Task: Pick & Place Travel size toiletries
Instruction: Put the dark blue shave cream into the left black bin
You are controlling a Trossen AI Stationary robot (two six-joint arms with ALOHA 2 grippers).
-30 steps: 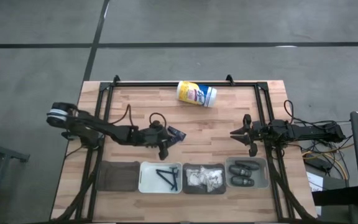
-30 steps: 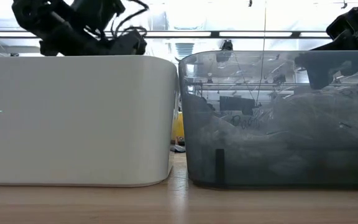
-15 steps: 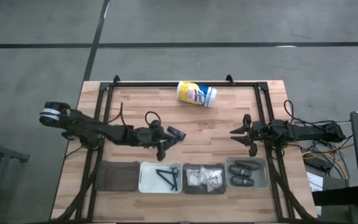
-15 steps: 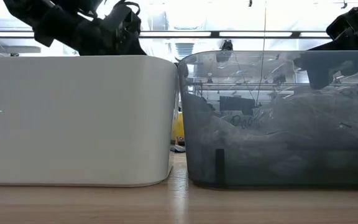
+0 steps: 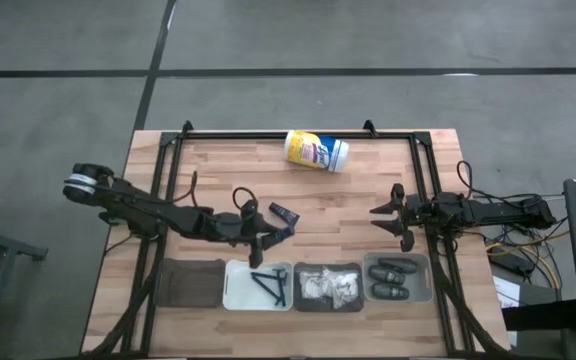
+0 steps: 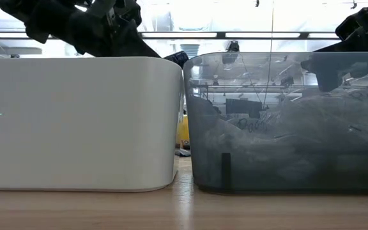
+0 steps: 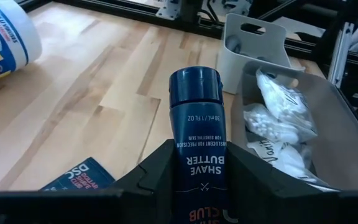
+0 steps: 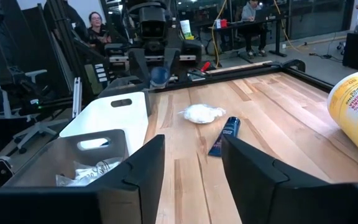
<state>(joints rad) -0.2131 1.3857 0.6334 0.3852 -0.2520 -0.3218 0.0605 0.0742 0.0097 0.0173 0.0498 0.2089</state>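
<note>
Plastic cylinder, a glossy navy tube (image 7: 195, 130), sits clamped in left gripper (image 5: 265, 237); right gripper (image 5: 396, 219) spread, empty.

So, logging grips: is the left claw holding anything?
Yes: the left claw is shut on a dark blue shave butter tube.

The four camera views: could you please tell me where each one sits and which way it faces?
High view: overhead, facing straight down on the table; shows both arms, the left end effector and the right end effector.
Low view: table height, facing the white bin and the grey bin; the left arm shows above.
Left wrist view: looks past its fingers gripping the shave butter tube.
Right wrist view: faces across the table, past its own open fingers.
Shared: the canister, in the high and both wrist views.
</note>
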